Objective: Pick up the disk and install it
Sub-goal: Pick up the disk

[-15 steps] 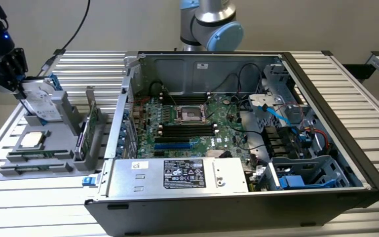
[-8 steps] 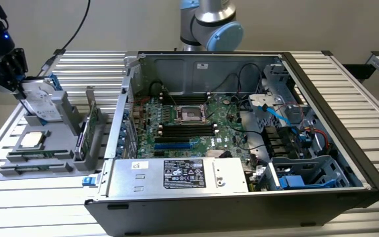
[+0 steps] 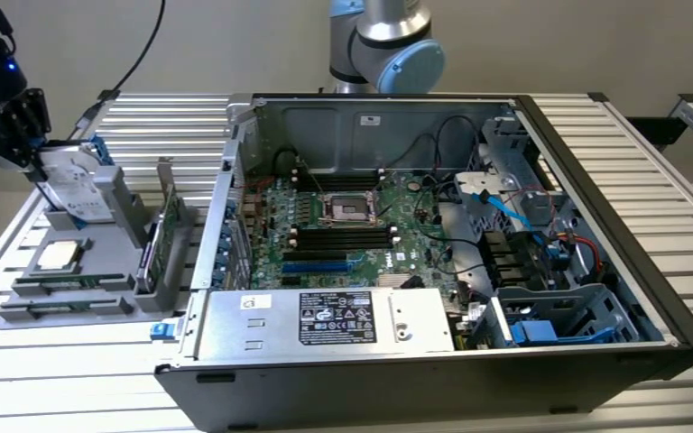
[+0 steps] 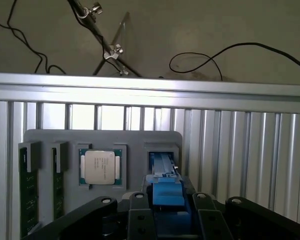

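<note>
Case: a large black-and-silver open metal computer case (image 3: 322, 135) takes up the middle and right of the exterior view, well apart from the work.
Table: a slatted aluminium table (image 3: 69, 388) carries everything.
Holder: a flat grey plastic parts holder (image 3: 76, 307) lies at the exterior view's left.
Disk: the flat silver-grey metal disk with white label and bright blue carrier (image 3: 72, 185) stands on edge at the holder's far slot. Its long axis is near upright and leans slightly. I cannot tell whether its lower end is clear of the slot.
Gripper: the black two-finger gripper (image 3: 46, 180) is in the upper left of the exterior view, directly on the disk's upper end.
Fingers: the fingers (image 4: 140, 215) are half closed, apparently clamped on the blue carrier (image 4: 167, 187) from both sides.
Chip: a small square silver chip (image 4: 102, 167) sits in its pocket just beside the slot.
</note>
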Robot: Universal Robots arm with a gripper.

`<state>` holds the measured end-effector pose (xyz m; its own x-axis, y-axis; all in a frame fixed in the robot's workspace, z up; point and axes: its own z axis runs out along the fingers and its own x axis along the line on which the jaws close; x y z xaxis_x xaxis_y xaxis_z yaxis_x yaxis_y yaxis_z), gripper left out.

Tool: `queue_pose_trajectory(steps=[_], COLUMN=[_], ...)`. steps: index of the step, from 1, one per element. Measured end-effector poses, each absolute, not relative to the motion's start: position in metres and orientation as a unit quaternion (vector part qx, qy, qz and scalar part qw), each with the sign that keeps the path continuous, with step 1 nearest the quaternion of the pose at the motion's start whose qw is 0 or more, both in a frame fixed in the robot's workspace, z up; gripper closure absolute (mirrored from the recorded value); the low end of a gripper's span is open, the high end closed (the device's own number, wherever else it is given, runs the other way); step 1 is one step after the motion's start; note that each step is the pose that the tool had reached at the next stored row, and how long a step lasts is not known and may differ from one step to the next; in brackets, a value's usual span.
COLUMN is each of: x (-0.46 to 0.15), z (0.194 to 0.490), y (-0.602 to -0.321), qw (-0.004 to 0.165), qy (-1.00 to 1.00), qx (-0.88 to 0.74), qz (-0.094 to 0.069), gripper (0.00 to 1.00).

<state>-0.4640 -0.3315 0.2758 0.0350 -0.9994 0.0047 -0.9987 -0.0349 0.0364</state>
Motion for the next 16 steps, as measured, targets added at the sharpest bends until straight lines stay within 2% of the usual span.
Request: queue_pose_trajectory(steps=[16], x=[-0.4640], z=[0.2770], y=[-0.3305], qw=[0.015], qy=[-0.695], qx=[0.719], qz=[-0.010], gripper=[0.67])
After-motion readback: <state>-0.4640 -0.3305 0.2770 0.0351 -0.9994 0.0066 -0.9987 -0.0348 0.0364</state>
